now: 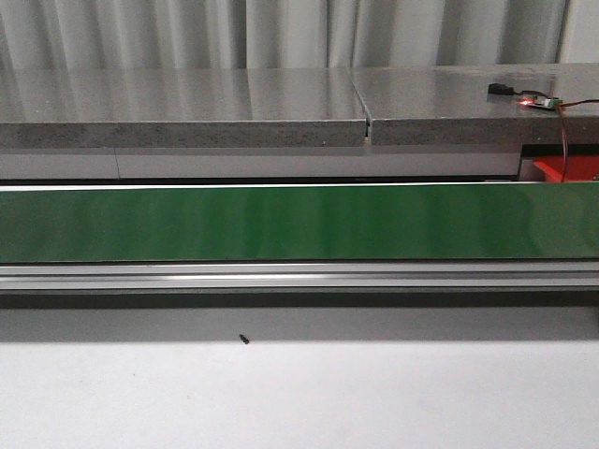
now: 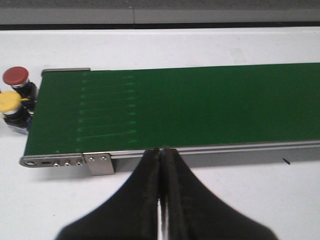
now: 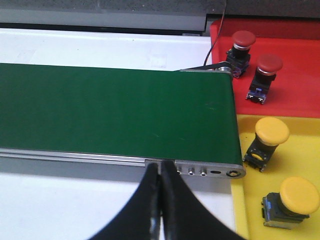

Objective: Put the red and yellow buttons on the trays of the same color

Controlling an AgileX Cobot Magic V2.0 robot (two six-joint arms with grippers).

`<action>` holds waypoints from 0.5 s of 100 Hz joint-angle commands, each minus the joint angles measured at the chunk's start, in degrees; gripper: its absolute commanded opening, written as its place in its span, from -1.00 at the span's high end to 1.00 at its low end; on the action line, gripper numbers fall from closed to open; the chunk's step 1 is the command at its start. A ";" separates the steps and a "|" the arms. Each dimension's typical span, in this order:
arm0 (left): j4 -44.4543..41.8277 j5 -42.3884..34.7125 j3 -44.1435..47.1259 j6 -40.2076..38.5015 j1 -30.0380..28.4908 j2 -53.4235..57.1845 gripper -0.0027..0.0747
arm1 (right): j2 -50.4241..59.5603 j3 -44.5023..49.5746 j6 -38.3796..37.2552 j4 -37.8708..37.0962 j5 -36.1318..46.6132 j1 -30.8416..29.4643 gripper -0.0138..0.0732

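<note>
In the right wrist view, two red buttons stand on the red tray, and two yellow buttons lie on the yellow tray beside the belt's end. My right gripper is shut and empty at the belt's near rail. In the left wrist view, a red button and a yellow button sit off the other end of the green belt. My left gripper is shut with nothing in it, also at the near rail.
The green conveyor belt runs across the front view with a metal rail before it and a grey shelf behind. A small circuit board with a wire lies on the shelf. A tiny dark speck lies on the white table.
</note>
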State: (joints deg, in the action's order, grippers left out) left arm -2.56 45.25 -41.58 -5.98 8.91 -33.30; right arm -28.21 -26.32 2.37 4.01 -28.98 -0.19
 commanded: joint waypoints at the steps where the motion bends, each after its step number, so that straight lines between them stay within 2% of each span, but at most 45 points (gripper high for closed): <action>1: -3.45 -5.00 -4.93 -3.40 -0.10 -4.96 0.98 | 0.02 -1.40 0.29 -0.22 3.29 0.10 0.84; 21: -0.77 -4.53 -12.72 -3.50 -4.99 -17.42 0.98 | 0.02 -1.40 0.29 -0.22 3.29 0.10 0.84; 50: 11.15 -2.87 -23.64 2.27 -18.78 -36.29 0.98 | 0.02 -1.40 0.29 -0.22 3.29 0.10 0.84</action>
State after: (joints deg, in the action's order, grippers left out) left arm 4.00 44.45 -60.78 -5.63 -5.85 -65.54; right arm -28.21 -26.32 2.37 4.01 -28.98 -0.19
